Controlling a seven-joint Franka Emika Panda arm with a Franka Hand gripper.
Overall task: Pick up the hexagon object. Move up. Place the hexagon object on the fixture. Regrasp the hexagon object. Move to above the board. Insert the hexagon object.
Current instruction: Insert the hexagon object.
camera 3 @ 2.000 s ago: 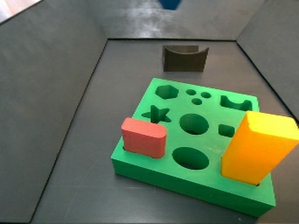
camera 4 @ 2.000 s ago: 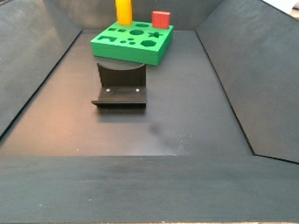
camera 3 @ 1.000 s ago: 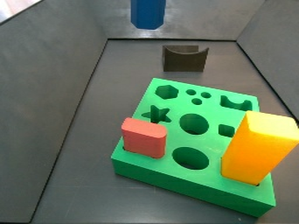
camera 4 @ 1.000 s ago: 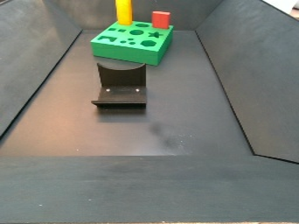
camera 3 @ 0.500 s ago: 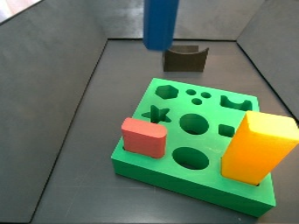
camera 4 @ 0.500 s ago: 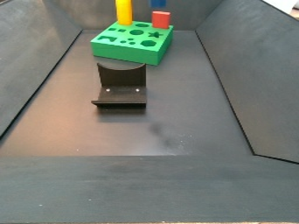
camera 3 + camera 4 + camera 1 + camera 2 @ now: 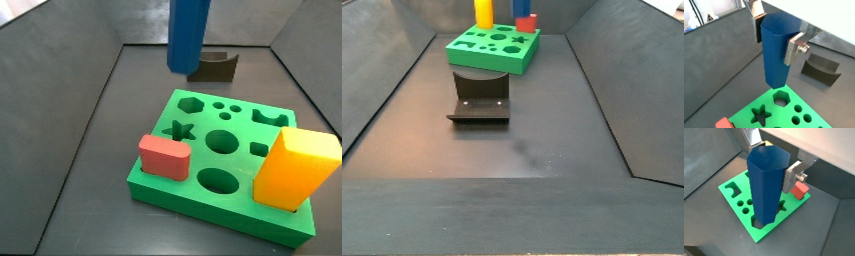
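One blue hexagon object hangs upright in the gripper, whose silver fingers are closed flat against its upper sides, above the green board. In a wrist view its lower end sits just above the hexagon hole, at about 12 o'clock of the star cut-out. The fixture stands empty beyond. Likely risk: a slight twist or offset would catch the rod's corners on the hole's rim and jam it.

Even, diffuse light fills all views, with soft shadows only. The silver two-finger end effector shows mild glare on its plates. Behind it, bright overexposed background washes out in one wrist view. Side views look slightly soft.
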